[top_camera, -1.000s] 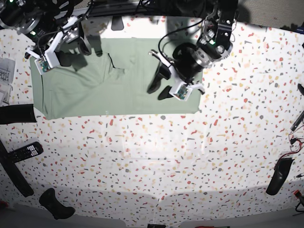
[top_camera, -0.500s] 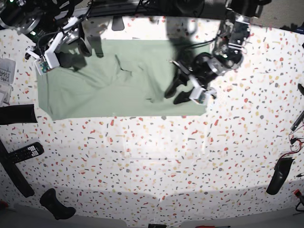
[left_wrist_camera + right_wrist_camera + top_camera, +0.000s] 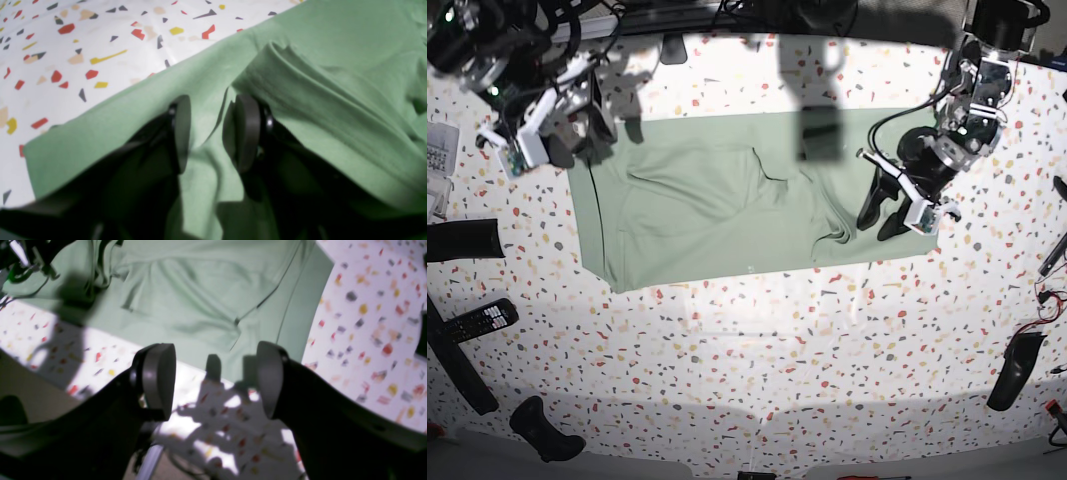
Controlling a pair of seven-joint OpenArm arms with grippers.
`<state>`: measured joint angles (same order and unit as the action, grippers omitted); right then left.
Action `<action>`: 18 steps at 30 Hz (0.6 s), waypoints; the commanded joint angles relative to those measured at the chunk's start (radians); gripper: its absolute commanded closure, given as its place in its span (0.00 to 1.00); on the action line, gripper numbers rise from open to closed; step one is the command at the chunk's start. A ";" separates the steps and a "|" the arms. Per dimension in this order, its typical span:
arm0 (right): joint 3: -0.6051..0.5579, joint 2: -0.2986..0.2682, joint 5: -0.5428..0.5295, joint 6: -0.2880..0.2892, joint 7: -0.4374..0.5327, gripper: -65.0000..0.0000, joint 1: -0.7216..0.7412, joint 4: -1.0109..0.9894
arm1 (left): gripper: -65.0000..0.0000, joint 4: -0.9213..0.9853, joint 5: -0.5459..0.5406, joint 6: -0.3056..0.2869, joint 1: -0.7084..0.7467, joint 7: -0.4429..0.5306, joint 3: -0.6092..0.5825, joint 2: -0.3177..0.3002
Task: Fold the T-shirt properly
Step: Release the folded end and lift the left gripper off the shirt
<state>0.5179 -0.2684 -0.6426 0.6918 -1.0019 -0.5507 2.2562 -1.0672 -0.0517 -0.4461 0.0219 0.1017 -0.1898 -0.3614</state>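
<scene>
T-shirt (image 3: 717, 200) rightward since, left gripper (image 3: 206, 133) low.

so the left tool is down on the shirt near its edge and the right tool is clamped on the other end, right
Not quite. The right tool is open and holds nothing: the right wrist view shows its pads apart above the table's speckled top, off the T-shirt. The left tool is down on the shirt near its edge.

Left gripper (image 3: 206, 133), at the right of the base view, points down-left, its fingers (image 3: 245, 133) parted, down on the T-shirt (image 3: 333, 83); right gripper (image 3: 213, 383), upper left, hangs with fingers spread wide, gripping nothing
</scene>
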 commanded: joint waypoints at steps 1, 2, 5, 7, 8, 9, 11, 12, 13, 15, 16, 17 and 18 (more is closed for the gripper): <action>0.006 -0.011 0.016 0.006 0.013 0.43 0.011 -0.008 | 0.70 0.012 0.076 0.058 0.017 -0.208 -0.002 -0.009; 0.006 -0.012 0.026 0.006 0.014 0.43 0.026 -0.030 | 0.70 -0.002 0.077 0.056 0.017 -0.209 -0.002 -0.004; 0.006 -0.012 0.042 0.006 0.033 0.43 0.086 -0.095 | 0.70 -0.048 0.077 0.050 0.017 -0.209 -0.002 0.007; 0.006 -0.012 0.042 0.006 0.090 0.43 0.134 -0.140 | 0.70 -0.079 0.077 0.050 0.017 -0.209 -0.002 0.013; 0.006 -0.012 0.042 0.006 0.123 0.43 0.161 -0.161 | 0.70 -0.093 0.076 0.050 0.017 -0.209 -0.002 0.013; 0.006 -0.011 0.042 -0.013 0.154 0.43 0.190 -0.182 | 0.70 -0.105 0.077 0.050 0.017 -0.209 -0.002 0.013; 0.006 -0.011 0.072 -0.090 0.211 0.43 0.250 -0.227 | 0.70 -0.125 0.077 0.050 0.017 -0.214 -0.002 0.012; 0.006 -0.012 0.105 -0.105 0.239 0.43 0.284 -0.253 | 0.70 -0.130 0.077 0.050 0.017 -0.214 -0.002 0.012; 0.006 -0.012 0.138 -0.112 0.258 0.43 0.319 -0.283 | 0.70 -0.135 0.076 0.050 0.017 -0.216 -0.002 0.012; 0.006 -0.011 0.174 -0.117 0.260 0.43 0.395 -0.358 | 0.70 -0.139 0.076 0.050 0.017 -0.216 -0.002 0.012; 0.006 -0.012 0.175 -0.116 0.250 0.43 0.430 -0.403 | 0.70 -0.139 0.076 0.050 0.017 -0.216 -0.002 0.012; 0.006 -0.011 0.173 -0.116 0.237 0.43 0.466 -0.450 | 0.70 -0.139 0.076 0.050 0.017 -0.216 -0.002 0.012; 0.006 -0.012 0.171 -0.116 0.219 0.43 0.502 -0.502 | 0.70 -0.139 0.076 0.050 0.017 -0.216 -0.002 0.012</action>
<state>0.5205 -0.2665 -0.4561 0.5747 -0.8043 -0.0597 1.7355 -1.2064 -0.0074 -0.4000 0.0357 -0.0532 -0.1905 -0.3431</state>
